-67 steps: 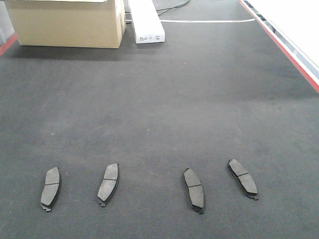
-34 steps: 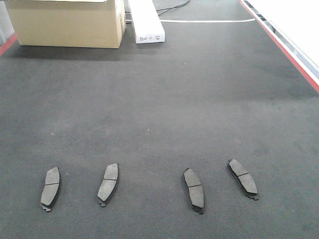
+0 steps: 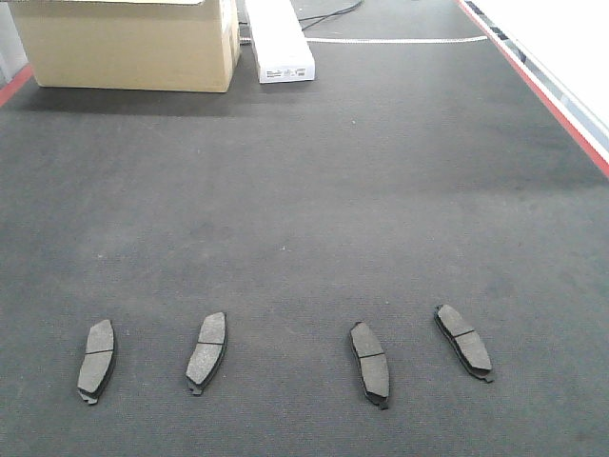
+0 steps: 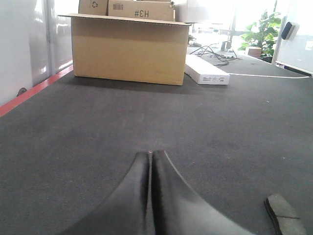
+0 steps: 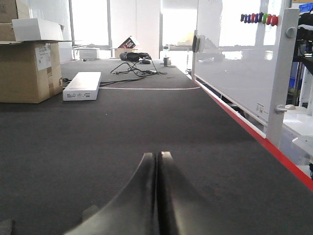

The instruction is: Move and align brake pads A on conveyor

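Four brake pads lie flat in a loose row along the near edge of the conveyor (image 3: 314,190), none touching another. From the left edge inward: the first pad (image 3: 96,361) and the second pad (image 3: 206,352) both lean slightly to the right, near each other. A wider gap separates them from the third pad (image 3: 370,364) and the fourth pad (image 3: 463,342), which lean to the left, the fourth sitting a little farther from the near edge than the rest.

At the far left corner of the belt stands a cardboard box (image 3: 124,43), with a long white box (image 3: 278,38) just beside it on the right. A red stripe (image 3: 547,95) runs down the right edge.

The left gripper (image 4: 150,155) hovers well above the belt with its fingers pressed together, holding nothing; one pad (image 4: 286,214) shows at the lower right of its view. The right gripper (image 5: 157,156) is likewise closed and empty above the belt.
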You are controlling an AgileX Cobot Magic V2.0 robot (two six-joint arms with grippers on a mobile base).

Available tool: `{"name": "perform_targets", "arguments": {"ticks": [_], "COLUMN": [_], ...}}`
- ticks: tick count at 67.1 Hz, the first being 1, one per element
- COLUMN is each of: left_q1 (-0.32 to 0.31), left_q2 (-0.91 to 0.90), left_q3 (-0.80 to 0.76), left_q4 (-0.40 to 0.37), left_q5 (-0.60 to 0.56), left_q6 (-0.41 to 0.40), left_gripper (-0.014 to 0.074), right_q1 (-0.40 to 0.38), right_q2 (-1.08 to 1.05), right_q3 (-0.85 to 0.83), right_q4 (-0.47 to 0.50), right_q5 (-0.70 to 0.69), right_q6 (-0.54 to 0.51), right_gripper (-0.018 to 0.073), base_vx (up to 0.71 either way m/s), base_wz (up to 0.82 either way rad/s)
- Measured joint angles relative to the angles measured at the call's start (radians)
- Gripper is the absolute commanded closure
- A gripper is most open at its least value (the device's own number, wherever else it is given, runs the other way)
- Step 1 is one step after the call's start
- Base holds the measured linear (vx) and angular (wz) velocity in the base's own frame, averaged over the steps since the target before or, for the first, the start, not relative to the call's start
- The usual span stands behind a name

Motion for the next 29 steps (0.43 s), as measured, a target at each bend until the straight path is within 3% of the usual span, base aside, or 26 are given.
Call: {"name": "perform_targets", "arguments": {"ticks": [29], "left_q1": [0.0], "left_q2": [0.0], "left_q3": [0.0], "left_q4": [0.0], "left_q5": [0.0], "left_q6": [0.0], "left_gripper": [0.0603], "right_q1": [0.0], "right_q2": [0.0], "right_q3": [0.0], "right_q4": [0.0], "right_q5": [0.0], "right_q6": [0.0], "right_gripper": [0.0571], "base_vx": [0.0], "base_wz": [0.0]}}
